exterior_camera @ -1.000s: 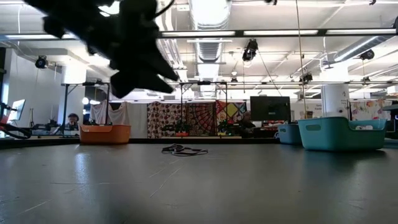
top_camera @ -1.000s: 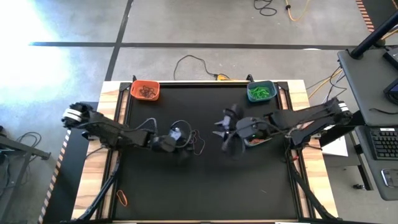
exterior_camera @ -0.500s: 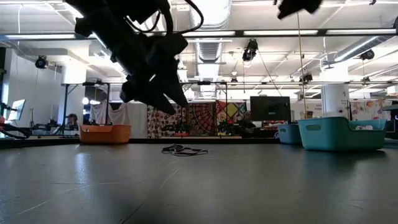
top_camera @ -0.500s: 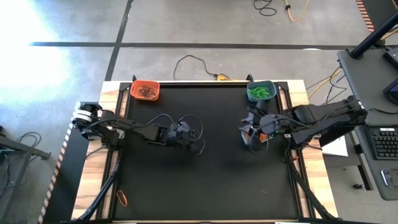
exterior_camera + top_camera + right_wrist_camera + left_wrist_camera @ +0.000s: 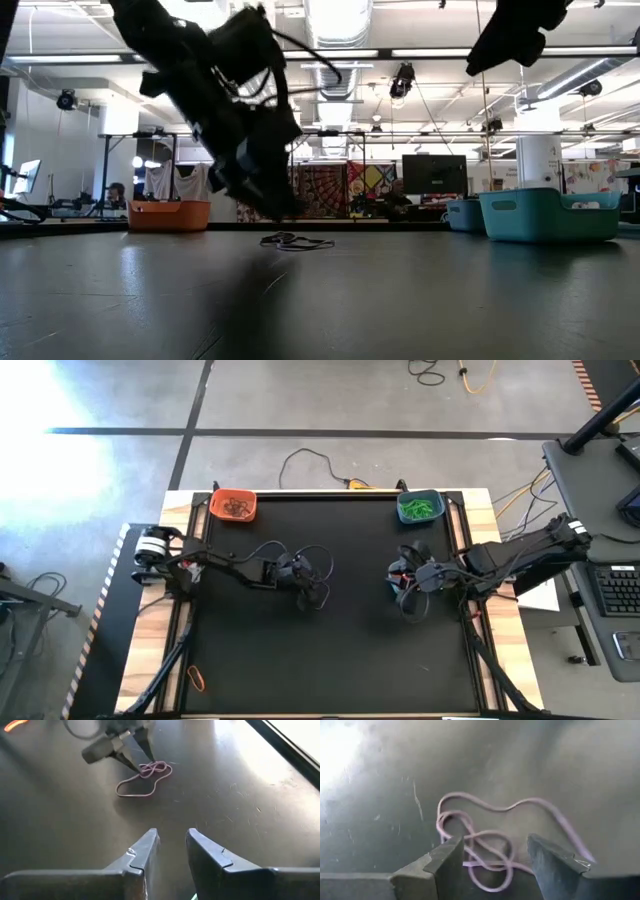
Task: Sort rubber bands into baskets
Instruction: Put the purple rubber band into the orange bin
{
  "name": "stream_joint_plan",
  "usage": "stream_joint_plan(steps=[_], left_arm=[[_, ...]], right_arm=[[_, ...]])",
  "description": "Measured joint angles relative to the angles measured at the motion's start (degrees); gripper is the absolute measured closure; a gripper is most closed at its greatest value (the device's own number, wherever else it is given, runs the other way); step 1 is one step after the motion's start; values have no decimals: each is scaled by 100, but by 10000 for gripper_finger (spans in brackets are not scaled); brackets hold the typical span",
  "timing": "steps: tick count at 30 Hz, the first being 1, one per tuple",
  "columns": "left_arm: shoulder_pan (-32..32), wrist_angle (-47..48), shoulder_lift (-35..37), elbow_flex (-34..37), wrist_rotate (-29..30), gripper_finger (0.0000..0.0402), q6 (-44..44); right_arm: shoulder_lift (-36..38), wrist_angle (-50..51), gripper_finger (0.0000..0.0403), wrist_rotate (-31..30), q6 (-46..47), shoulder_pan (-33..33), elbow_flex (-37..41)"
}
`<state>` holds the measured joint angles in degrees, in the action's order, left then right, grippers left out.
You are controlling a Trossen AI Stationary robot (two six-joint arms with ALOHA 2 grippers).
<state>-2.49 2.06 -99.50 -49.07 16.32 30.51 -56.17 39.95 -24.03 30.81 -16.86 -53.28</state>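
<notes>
- Hovering mid-tabletop (image 5: 250,660), the left tool (image 5: 490,865) spreads its fingers apart over a tangled rubber band (image 5: 490,845).
- Right tool (image 5: 172,851), right of centre, holds nothing, fingers narrowly parted.
- Baskets sit along the top edge: orange (image 5: 234,506), teal (image 5: 420,508).

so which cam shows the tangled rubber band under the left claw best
The left wrist view: the tangled rubber band fills the frame, loops clear, lying between the open left claw tips. The right wrist view shows it smaller with that claw over it. The low view gives a flat sliver; from the high view it is barely visible.
</notes>
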Motion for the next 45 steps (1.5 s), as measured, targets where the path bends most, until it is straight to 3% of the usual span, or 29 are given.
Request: stream_joint_plan(steps=[6, 16, 26, 30, 36, 45], left_arm=[[-23, 90, -119, -6, -409, 215, 24], [-78, 300, -149, 1, -651, 255, -269], [-106, 766, 15, -6, -874, 393, 305], [-111, 1302, 316, -266, -952, 394, 434], [65, 2626, 841, -958, -992, 401, -222], [1318, 3631, 1169, -1737, -986, 401, -716]], right_arm=[[-48, -2, 321, -91, 69, 0, -85], [-59, 6, 329, -1170, -304, 0, -81], [-56, 6, 329, -1364, -488, 39, -76], [-56, 10, 334, -1363, -488, 39, -76], [-54, 4, 331, -1363, -477, 39, -74], [-52, 0, 333, -1364, -468, 39, -74]])
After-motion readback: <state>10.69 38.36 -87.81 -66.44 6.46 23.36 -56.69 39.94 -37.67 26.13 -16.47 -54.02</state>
